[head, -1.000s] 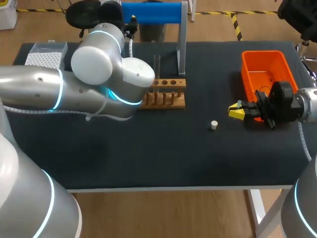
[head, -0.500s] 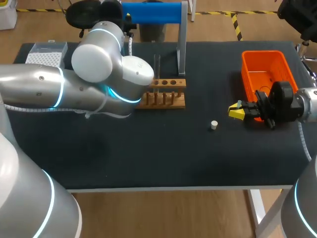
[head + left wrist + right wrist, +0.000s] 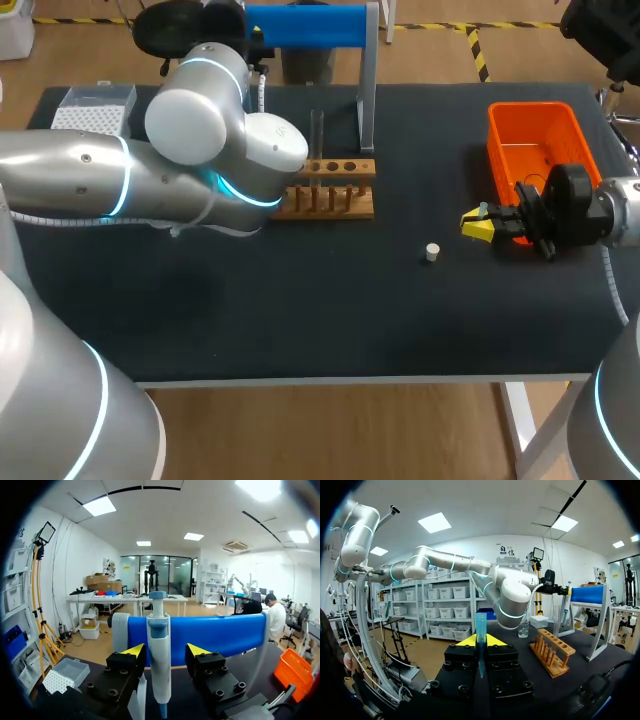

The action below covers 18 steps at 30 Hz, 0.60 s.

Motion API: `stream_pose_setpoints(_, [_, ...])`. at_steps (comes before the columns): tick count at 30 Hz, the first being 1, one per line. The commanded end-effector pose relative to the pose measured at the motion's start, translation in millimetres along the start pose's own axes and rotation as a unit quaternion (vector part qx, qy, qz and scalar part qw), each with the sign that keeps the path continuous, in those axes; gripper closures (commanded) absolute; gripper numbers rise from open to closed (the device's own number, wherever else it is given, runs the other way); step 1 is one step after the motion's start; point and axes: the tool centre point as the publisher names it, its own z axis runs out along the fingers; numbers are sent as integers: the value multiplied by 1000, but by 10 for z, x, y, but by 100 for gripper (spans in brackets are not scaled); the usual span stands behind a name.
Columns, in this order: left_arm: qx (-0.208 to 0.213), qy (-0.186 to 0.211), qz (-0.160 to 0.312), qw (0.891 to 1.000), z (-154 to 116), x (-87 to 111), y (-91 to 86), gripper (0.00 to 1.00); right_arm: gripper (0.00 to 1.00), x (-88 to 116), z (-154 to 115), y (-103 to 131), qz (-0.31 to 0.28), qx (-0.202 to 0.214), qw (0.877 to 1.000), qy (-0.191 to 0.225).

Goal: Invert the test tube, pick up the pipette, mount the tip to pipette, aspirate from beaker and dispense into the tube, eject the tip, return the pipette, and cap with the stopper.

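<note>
Stopper, small and white, lies alone on the dark counter. Beyond it the right end effector pinches a translucent blue tip. Farthest back, the left end effector stands spread around the white-and-blue pipette at the blue stand; from overhead the left arm mostly hides both.

Black table, orange bin toward its right, wooden rack mid-table
</note>
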Motion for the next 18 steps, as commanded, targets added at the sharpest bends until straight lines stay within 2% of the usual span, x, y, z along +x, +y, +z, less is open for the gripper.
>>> stream_pose_setpoints(1, [5,-1,-1,1000,83,19,25,51,100,6,6,1,0,1,1000,-1])
stream_pose_setpoints(18, [11,-7,1,1000,178,7,8,52,100,6,6,1,0,1,1000,-1])
